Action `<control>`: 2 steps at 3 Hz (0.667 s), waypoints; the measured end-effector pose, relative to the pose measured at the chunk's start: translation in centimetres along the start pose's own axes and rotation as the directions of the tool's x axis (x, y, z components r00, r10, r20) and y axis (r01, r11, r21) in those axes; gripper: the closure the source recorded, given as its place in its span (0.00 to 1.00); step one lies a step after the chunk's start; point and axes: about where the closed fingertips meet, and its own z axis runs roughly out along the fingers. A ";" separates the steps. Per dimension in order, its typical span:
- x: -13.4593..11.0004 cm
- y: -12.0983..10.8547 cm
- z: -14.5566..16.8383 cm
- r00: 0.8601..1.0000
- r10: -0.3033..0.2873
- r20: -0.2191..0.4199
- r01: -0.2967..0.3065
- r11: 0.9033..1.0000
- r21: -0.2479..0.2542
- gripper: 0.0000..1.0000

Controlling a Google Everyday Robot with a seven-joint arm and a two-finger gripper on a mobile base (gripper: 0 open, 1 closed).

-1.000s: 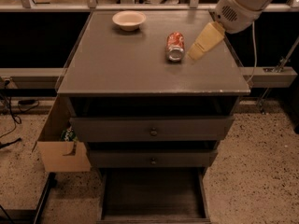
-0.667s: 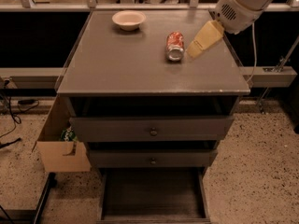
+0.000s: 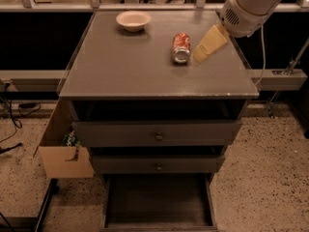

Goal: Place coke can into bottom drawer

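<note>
White rounded arm (image 3: 251, 4) with vent grille (image 3: 232, 16); tan, perhaps tapered end effector (image 3: 200, 55) upper right.

Dim, seemingly overhead light, end effector (image 3: 206, 47) upper right

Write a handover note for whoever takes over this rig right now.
Gripper: well above the cabinet top, to the coke can's right, not around it.
Coke can: lying on its side on the top, right of the cream bowl.
Bottom drawer: pulled open, can not in it.
Done: drawer is open.
Left: grasp the can, carry it down, set it in the drawer.
</note>
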 end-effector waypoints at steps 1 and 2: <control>-1.4 -0.6 2.1 0.999 0.039 0.005 -0.039 0.998 0.053 0.00; -2.8 -0.9 3.6 0.998 0.058 0.018 -0.059 0.995 0.075 0.00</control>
